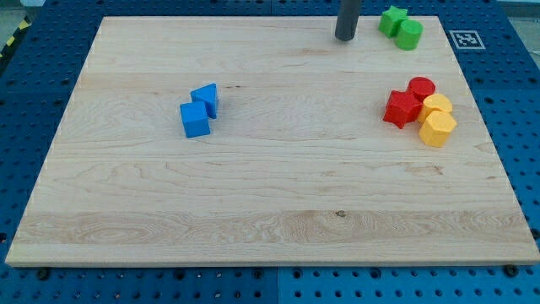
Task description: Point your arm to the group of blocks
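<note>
The arm has no jaws; its dark rod ends in my tip (344,38), resting on the wooden board (270,211) near the view's top edge. Just to the tip's right sit a green star block (391,19) and a green cylinder (410,35), touching. Farther right and below cluster a red star (402,109), red cylinder (421,88), yellow heart (438,105) and yellow hexagon (437,129). Well to the tip's lower left lie two touching blue blocks (199,111). A black-and-white marker tag (466,39) bears no readable writing.

text: none readable | sign: square marker tag (466,39), blue surface
</note>
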{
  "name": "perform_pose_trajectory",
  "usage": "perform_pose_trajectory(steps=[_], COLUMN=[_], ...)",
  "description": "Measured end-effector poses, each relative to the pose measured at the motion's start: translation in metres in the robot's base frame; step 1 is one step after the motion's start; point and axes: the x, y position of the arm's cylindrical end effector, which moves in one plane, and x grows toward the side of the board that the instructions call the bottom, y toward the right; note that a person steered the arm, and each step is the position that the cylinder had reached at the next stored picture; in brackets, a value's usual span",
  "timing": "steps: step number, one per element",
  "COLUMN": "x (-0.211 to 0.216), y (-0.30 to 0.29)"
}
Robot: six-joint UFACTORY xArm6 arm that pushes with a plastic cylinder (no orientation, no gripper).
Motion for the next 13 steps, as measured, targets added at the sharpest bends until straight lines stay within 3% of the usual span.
perform_pose_trajectory(steps=[13], x=[0.020], y=[0.013])
